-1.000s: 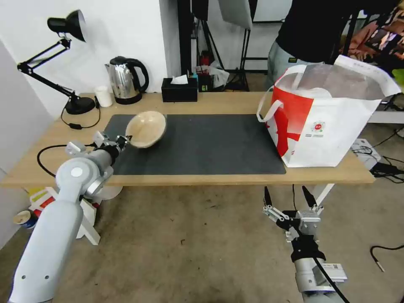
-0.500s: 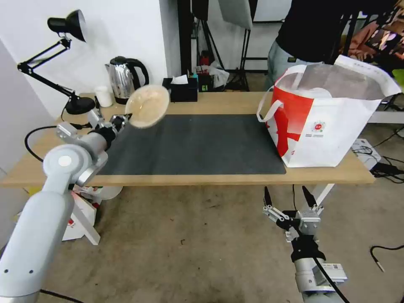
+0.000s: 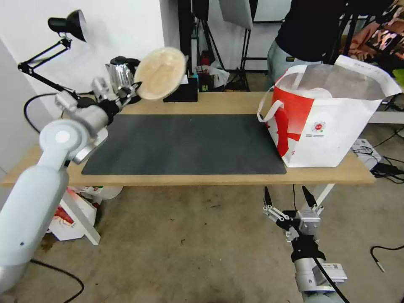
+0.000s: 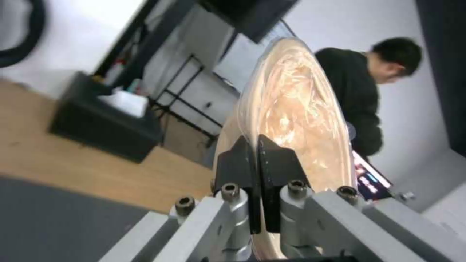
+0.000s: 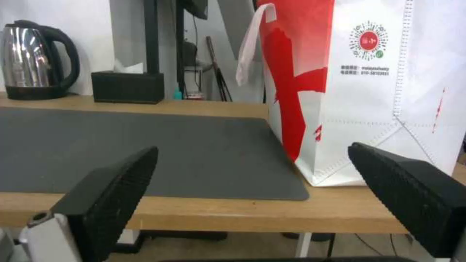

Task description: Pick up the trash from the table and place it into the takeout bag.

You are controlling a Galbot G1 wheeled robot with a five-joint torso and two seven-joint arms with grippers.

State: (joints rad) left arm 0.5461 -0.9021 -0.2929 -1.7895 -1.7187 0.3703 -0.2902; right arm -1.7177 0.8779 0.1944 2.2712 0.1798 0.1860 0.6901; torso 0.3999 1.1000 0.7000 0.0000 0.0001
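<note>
Your left gripper (image 3: 128,90) is pinching the rim of the round beige bowl (image 3: 160,73), its fingers (image 4: 252,160) pressed together on the thin edge, and it is holding the bowl in the air above the far-left part of the table (image 3: 219,103), in front of the kettle (image 3: 120,75) and beside the black tissue box (image 3: 183,90). The bowl is standing nearly on edge, its hollow facing you and its rim running up and to the right from the grip.

The relation you are working with is sideways: the takeout bag (image 3: 332,126) is sitting at the table's right end, well apart from the bowl, with the whole dark grey mat (image 3: 189,143) lying between them. Its foil-lined mouth is gaping upward, and something white is already lying inside. So the bowl is facing a long carry to your right, across the mat, and then a drop from above the bag's rim.

Your right gripper (image 3: 290,198) is hanging below the table's front edge with its jaws spread wide, near the bag's front corner. It is the nearer arm to the bag, but it is carrying nothing; the left arm, the farther one, is doing the holding. By my judgement the tilted bowl is needing clearance over the bag's near wall and strap handle (image 3: 269,107) as you are bringing it across.
</note>
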